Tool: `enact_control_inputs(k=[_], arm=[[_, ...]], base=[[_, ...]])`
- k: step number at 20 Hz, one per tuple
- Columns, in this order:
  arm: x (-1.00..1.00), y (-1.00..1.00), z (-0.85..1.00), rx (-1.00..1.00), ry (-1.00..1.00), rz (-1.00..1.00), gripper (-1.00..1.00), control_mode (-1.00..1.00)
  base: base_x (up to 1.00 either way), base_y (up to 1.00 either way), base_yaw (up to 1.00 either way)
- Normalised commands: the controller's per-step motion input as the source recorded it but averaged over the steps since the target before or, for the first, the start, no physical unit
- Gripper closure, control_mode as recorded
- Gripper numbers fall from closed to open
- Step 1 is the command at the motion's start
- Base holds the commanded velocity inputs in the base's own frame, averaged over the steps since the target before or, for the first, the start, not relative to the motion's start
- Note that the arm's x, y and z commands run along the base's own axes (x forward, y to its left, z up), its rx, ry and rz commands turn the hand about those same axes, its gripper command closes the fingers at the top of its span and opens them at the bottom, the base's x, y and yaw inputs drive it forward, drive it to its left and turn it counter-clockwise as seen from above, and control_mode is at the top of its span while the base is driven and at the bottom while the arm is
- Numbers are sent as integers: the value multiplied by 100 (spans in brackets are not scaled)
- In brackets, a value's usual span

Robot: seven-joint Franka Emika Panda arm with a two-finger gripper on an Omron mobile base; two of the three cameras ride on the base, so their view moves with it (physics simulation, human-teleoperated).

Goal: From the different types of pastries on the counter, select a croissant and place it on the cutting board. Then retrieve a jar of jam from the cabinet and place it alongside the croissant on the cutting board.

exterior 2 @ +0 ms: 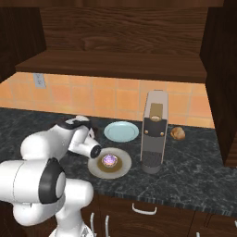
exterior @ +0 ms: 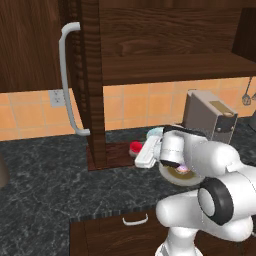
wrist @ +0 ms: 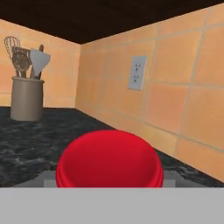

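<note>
Insp. note, left to right. Far left in the hand view: a tan cylindrical utensil crock [wrist: 27,97] w/ whisk and spatula stands on the dark grey-black marbled stone counter [exterior: 45,190], well apart from the work. Next, the large dark brown wooden cabinet door [exterior: 92,80] w/ long curved pale grey bar handle [exterior: 69,77] hangs open, edge-on to the left base view; a white wall outlet [exterior: 56,98] sits on the orange tile backsplash beside it. Just right of the door, the small squat red jar of jam [exterior: 135,147] is at the two-finger gripper [exterior: 145,154], low over a flat dark reddish-brown wooden cutting board [exterior: 117,152]; whether the jar rests on the board cannot be told. In the hand view its red domed lid [wrist: 109,162] sits close between the tips. Finger opening cannot be told; contact not visible. Judgement: jar is light, rigid, glossy, likely slippery and breakable; best taken across the body below the lid, squarely, moderate squeeze. Further right: round tan plate [exterior 2: 110,163] carrying the purple-pink frosted cupcake [exterior 2: 109,160], a pale blue round plate [exterior 2: 121,131] behind it, a tall grey coffee machine [exterior 2: 154,132], then the small golden-brown croissant [exterior 2: 177,134] on the counter near the backsplash, well apart from the board. Judgement: croissant step appears outstanding. Surface is level and hard; the open door crowds the left side.
</note>
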Motion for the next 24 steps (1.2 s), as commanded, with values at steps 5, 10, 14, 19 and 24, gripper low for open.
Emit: enact_control_inputs(k=[5,10,14,19,24], arm=[[42,0,-15,-10,18,9,100,-100],[92,0,0,0,11,0,100,-100],[61,0,-54,-2,0,0,100,-100],[73,6,-40,0,-1,0,100,-100],[23,19,-59,0,-4,0,100,-100]], base=[[0,0,0],[0,0,0],[0,0,0],[0,0,0],[0,0,0]])
